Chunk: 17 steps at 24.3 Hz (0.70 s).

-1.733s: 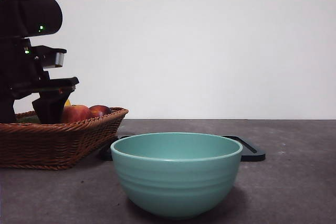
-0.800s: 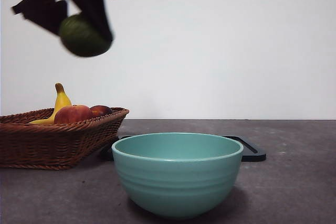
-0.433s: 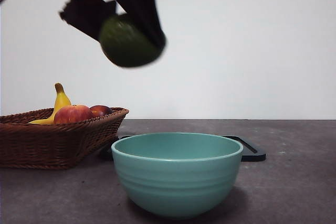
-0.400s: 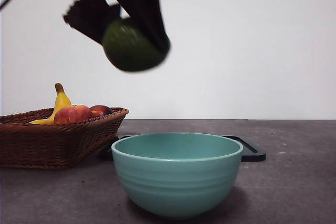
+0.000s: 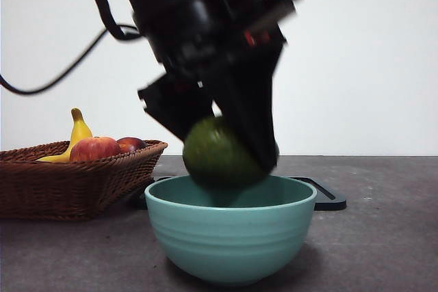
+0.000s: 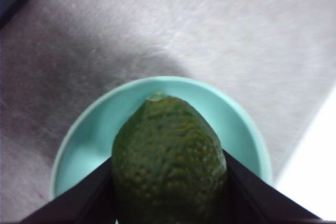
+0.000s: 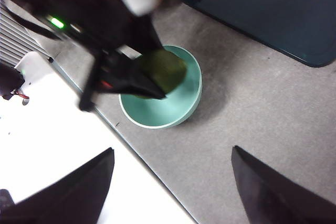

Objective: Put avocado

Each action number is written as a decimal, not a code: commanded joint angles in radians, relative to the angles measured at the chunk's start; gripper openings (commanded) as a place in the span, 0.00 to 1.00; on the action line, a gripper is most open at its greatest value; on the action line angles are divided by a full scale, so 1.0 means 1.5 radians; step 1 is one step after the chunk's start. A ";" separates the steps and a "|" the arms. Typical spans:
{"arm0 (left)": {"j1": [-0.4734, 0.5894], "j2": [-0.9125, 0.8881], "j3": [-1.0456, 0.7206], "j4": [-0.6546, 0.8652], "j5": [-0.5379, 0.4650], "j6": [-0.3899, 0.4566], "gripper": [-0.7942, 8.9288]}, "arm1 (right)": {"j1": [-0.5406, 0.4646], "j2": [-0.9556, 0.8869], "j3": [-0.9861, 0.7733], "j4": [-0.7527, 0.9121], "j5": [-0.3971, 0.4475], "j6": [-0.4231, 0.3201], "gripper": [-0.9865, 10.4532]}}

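The left gripper (image 5: 229,162) has come down over the bowl (image 5: 230,234), and the avocado (image 5: 217,153) clamped between its two black jaws now hangs just inside the rim, its underside dipping below the lip as seen from the front. Half a second ago that fruit was high in the air, up over the gap between the basket (image 5: 75,179) and the bowl; a second before that it was higher again and further toward the basket side of the table. So the carry is done and the arm is in the last bit of its descent. From the left wrist the avocado (image 6: 169,171) sits squarely over the middle of the green bowl (image 6: 236,124), a jaw pressed to each flank, so the grip looks firm and centred. I would judge that only the release is left; whether the fruit already touches the bowl's floor I cannot tell, as the wall hides it. The right gripper (image 7: 170,182) waits high above the table with its jaws spread wide and nothing between them, looking down on the bowl near the table's front edge. The banana (image 5: 77,135) and apple (image 5: 96,148) lie in the basket, and a dark tray (image 5: 328,196) lies flat behind the bowl.
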State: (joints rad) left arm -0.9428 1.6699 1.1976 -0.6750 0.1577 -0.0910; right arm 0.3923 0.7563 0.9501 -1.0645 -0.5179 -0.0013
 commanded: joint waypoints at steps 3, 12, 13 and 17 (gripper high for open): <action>-0.010 0.056 0.012 0.013 -0.021 0.018 0.24 | 0.004 0.005 0.012 0.006 0.001 -0.004 0.40; -0.015 0.088 0.012 0.014 -0.025 0.018 0.39 | 0.004 0.005 0.012 0.006 0.001 -0.004 0.40; -0.015 0.088 0.012 0.013 -0.025 0.018 0.41 | 0.004 0.005 0.012 0.006 0.001 -0.004 0.40; -0.018 0.087 0.015 0.009 -0.025 0.012 0.41 | 0.004 0.005 0.012 0.006 0.001 -0.004 0.40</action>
State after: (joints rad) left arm -0.9573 1.7844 1.1980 -0.6613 0.1249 -0.0704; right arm 0.3923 0.7563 0.9501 -1.0645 -0.5171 -0.0013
